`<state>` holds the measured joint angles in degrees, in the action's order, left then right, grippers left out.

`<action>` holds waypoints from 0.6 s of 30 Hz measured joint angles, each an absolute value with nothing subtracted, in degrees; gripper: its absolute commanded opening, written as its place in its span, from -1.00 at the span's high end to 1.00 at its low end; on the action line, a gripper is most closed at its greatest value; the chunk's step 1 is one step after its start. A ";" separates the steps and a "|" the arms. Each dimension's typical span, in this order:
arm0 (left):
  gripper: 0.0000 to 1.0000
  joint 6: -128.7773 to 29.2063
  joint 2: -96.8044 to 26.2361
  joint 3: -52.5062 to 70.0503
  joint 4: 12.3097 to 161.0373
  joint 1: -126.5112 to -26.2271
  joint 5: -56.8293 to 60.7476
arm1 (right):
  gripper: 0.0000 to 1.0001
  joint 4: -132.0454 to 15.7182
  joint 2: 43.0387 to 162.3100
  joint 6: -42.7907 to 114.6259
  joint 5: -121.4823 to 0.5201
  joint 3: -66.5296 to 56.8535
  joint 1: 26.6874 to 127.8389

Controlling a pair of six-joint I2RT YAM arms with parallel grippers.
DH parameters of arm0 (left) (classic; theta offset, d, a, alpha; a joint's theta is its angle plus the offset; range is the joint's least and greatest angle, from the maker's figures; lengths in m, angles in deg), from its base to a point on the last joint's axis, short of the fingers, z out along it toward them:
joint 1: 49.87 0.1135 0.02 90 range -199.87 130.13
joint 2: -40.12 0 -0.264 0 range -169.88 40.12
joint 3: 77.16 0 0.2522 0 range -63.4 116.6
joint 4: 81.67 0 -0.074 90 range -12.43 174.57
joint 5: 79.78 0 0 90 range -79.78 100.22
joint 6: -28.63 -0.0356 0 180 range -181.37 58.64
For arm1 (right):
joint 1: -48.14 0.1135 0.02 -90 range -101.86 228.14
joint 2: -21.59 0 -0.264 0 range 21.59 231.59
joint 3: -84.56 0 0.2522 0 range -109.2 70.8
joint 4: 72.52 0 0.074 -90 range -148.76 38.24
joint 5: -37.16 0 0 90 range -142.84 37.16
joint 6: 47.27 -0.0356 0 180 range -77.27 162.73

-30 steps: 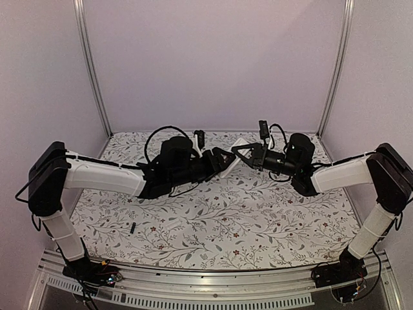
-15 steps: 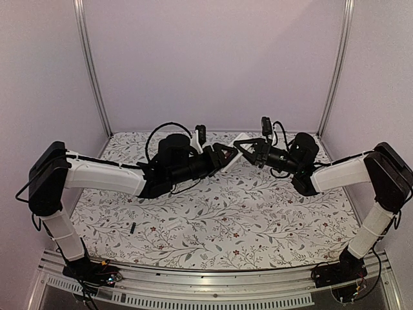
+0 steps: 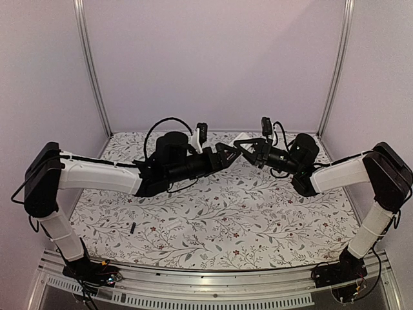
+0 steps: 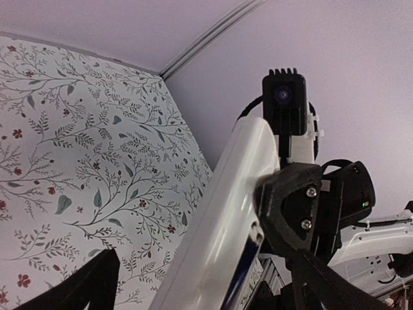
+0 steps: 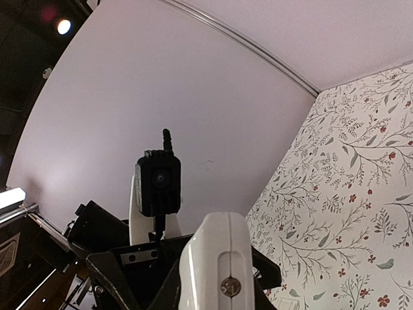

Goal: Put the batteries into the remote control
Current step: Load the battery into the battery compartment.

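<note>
Hanging in mid-air over the 12 o'clock part of the floral table (image 3: pixel 271 219), the remote control (image 4: pixel 222 232) tilts between both arms. Right gripper (image 3: pixel 245 148): clamped on the remote control, one black finger pressed against its edge in the left wrist view. Left gripper (image 3: pixel 227 152): spread wide, released. Its near finger stands apart from the white bar, table pattern showing between. One battery (image 3: pixel 131 228) lies on the table at 8 o'clock, well apart from both grippers. Small flat white piece (image 3: pixel 173 223) near it, toward 7 o'clock.
</note>
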<state>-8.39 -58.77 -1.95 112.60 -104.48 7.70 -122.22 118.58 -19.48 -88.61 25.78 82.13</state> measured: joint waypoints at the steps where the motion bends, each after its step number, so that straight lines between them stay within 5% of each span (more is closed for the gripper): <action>1: -0.96 -9.18 -58.35 -1.95 112.49 -104.48 7.59 | 0.98 -122.09 118.58 -19.40 -88.48 25.76 82.13; 7: -0.99 -15.19 -54.60 -2.08 110.48 -104.46 6.73 | 0.97 -120.87 118.56 -18.89 -88.13 25.76 82.13; 18: -0.60 -30.84 -49.66 2.86 93.21 -104.76 16.44 | 0.98 -117.65 118.52 -17.19 -88.15 25.76 82.09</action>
